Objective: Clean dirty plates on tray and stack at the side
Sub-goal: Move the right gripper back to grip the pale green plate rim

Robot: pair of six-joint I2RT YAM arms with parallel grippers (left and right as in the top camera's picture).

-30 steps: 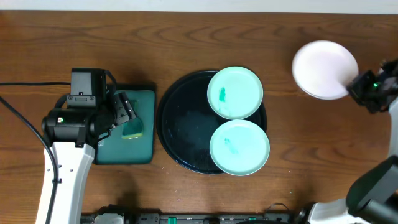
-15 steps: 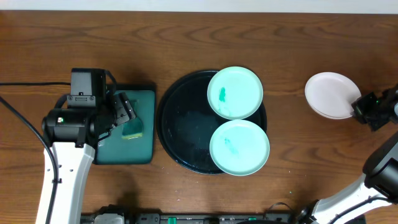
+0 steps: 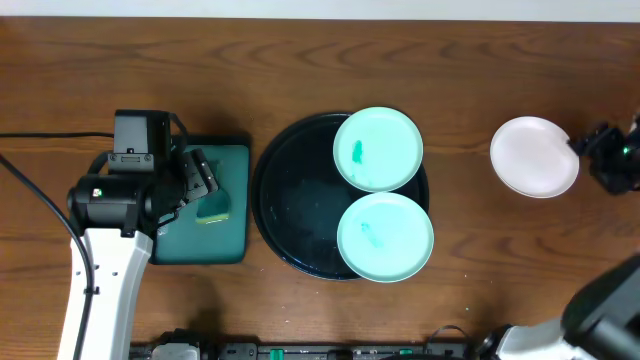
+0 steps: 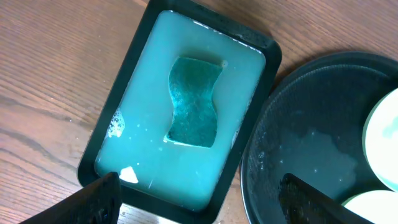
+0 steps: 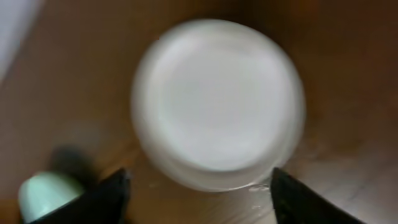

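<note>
Two mint-green plates (image 3: 377, 149) (image 3: 385, 237), each with a teal smear, lie on the right half of the round black tray (image 3: 275, 200). A white plate (image 3: 534, 156) (image 5: 217, 102) lies flat on the wood at the far right. My right gripper (image 3: 588, 152) (image 5: 196, 199) is just right of it, open and holding nothing; the plate lies ahead of its fingers (image 5: 99, 199), and this view is blurred. My left gripper (image 3: 200, 180) (image 4: 199, 205) hangs open over the rectangular sponge tray, left of the round tray (image 4: 311, 124).
A small rectangular black tray (image 4: 273, 53) of teal soapy water holds a green sponge (image 4: 194, 102) (image 3: 212, 207) and sits left of the round tray. A cable (image 3: 40, 135) runs along the table's left. A mint plate (image 5: 46, 193) shows blurred at the right wrist view's lower left.
The white plate came down from its raised, tilted hold onto the table at the right. My right gripper opened, let it go and drew back to the right. The left arm stayed still.
</note>
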